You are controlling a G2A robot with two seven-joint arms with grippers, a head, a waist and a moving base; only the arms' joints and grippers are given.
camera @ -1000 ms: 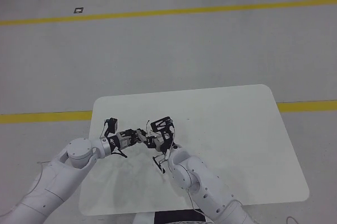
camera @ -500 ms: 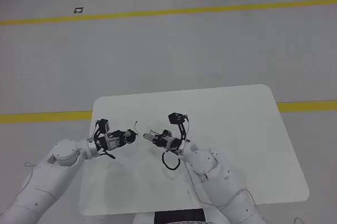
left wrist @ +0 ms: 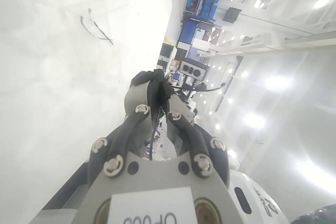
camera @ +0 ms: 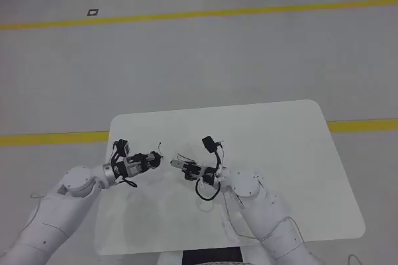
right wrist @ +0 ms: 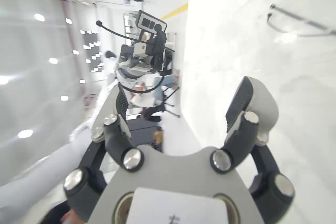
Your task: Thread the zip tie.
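Note:
My left gripper (camera: 153, 159) (left wrist: 157, 79) hovers over the near left part of the white table (camera: 285, 132), shut on a black zip tie (left wrist: 183, 88). Seen from the right wrist, that gripper (right wrist: 157, 47) holds the zip tie (right wrist: 113, 31) with its free length sticking out away from the tabletop and its head at the far end. My right gripper (camera: 179, 161) (right wrist: 182, 91) faces it across a short gap, open, with nothing between its fingers. A second thin dark looped strip (left wrist: 95, 28) (right wrist: 291, 22) lies flat on the table ahead of both grippers.
A thin dark strand (camera: 160, 144) shows just beyond the left gripper; I cannot tell whether it is the held tie or the looped strip. Yellow floor lines (camera: 357, 124) run behind the table. The table's right half is bare white surface.
One second ago the two grippers were pressed together over the table. The arms have since drawn apart, left gripper leftward and right gripper rightward, leaving a gap between them.

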